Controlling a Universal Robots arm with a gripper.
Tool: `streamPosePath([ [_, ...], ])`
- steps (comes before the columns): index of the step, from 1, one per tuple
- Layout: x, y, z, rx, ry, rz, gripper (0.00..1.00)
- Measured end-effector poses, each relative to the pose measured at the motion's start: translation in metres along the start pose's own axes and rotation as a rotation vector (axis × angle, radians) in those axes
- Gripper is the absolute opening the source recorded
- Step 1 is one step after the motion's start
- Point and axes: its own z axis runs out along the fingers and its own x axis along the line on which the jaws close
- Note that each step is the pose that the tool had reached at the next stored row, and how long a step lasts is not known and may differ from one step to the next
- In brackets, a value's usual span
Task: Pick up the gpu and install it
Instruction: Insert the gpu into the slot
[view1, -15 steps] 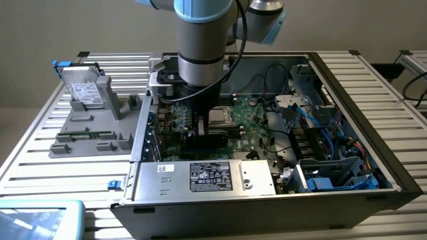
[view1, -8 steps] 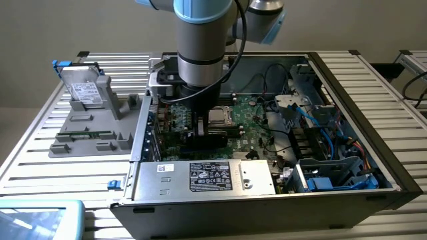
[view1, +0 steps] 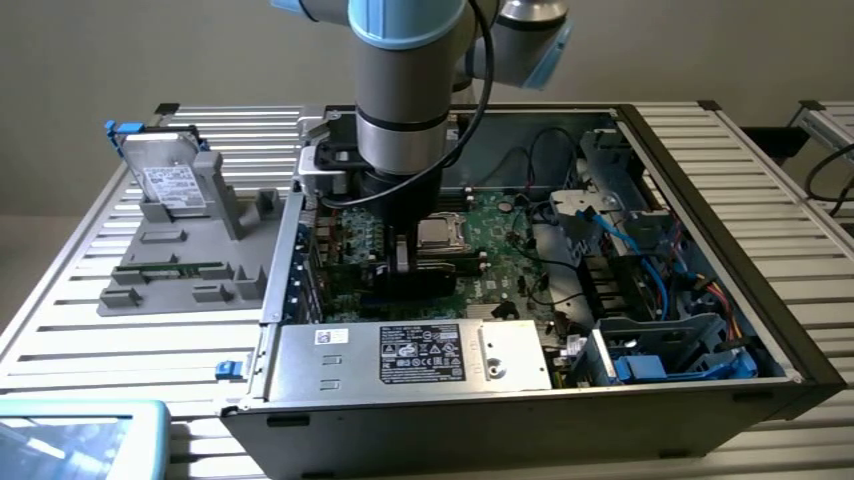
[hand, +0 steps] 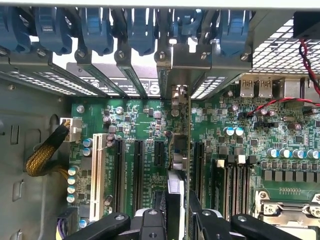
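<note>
The gpu (hand: 179, 165), a thin dark card seen edge-on, stands upright over the green motherboard (hand: 145, 125), in line with an expansion slot. Its metal bracket (hand: 181, 65) reaches the row of rear slot openings. My gripper (hand: 178, 210) is shut on the card's near end, one black finger on each side. In the exterior view the gripper (view1: 404, 262) is lowered into the open computer case (view1: 747, 330), with the gpu (view1: 416, 283) as a dark slab under it, close to the motherboard (view1: 501, 215).
Black expansion slots (hand: 137, 170) and a white slot (hand: 96, 170) lie beside the card. Blue latches (hand: 95, 30) line the rear. A CPU socket (view1: 438, 233), power supply (view1: 414, 355) and blue cables (view1: 641, 240) crowd the case. A hard drive (view1: 171, 185) sits on a grey holder outside.
</note>
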Motion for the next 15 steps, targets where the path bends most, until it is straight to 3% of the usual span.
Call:
streamPosePath([
  [9, 0.000, 0.0004, 0.0000, 0.0018, -0.0017, 0.001, 0.29],
  [11, 0.000, 0.0003, -0.0017, 0.0080, -0.0010, 0.000, 0.42],
  [13, 0.000, 0.0004, -0.0049, 0.0178, -0.0009, 0.000, 0.42],
  [15, 0.000, 0.0008, -0.0131, 0.0195, -0.0007, 0.000, 0.42],
])
